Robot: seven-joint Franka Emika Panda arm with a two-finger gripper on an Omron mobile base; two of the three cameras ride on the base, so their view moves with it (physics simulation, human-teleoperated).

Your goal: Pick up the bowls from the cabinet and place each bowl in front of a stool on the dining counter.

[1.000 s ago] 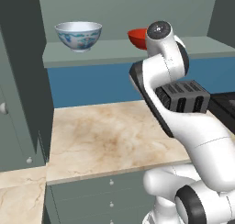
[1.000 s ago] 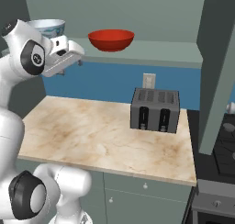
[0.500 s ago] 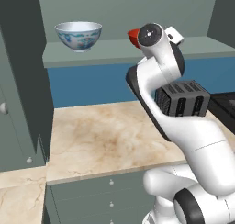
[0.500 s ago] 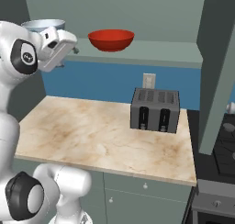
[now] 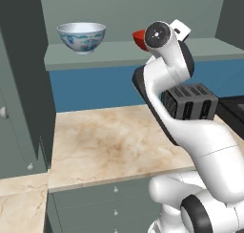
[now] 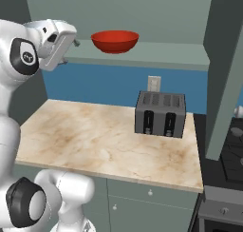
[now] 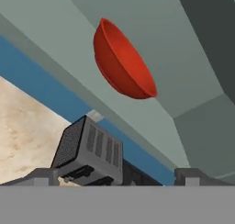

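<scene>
In the left base view, the open grey-green cabinet door [image 5: 21, 84] stands at the far left, a small round knob on its face. Just right of it, on the cabinet shelf [image 5: 95, 53], sits the white porcelain bowl with blue pattern [image 5: 82, 37], upright and alone on its stretch of board. Further right along the same shelf the red bowl [image 5: 138, 38] peeks out from behind the arm's upper joint (only its left rim is visible there). Below the shelf runs a blue backsplash [image 5: 95, 89], then the beige marble worktop [image 5: 105, 141] over a drawer unit [image 5: 109, 203]. The dark toaster [image 5: 190, 102] stands toward the right end of that worktop, partly behind the arm.

In the right base view, the gripper [image 6: 71, 44] hangs at shelf height on the left, well short of the red bowl [image 6: 115, 41], which rests upright on the shelf near the middle. The toaster [image 6: 160, 114] stands below and to the right of it, in front of a wall socket [image 6: 153, 82], and a stove [image 6: 232, 150] lies at the far right.

The hand view, rolled to one side, shows the red bowl [image 7: 121, 62] ahead on the shelf and the toaster [image 7: 89, 150] beneath it. The two fingertips [image 7: 43, 176] stand wide apart with nothing between them: the pincer is released and holds nothing.
</scene>
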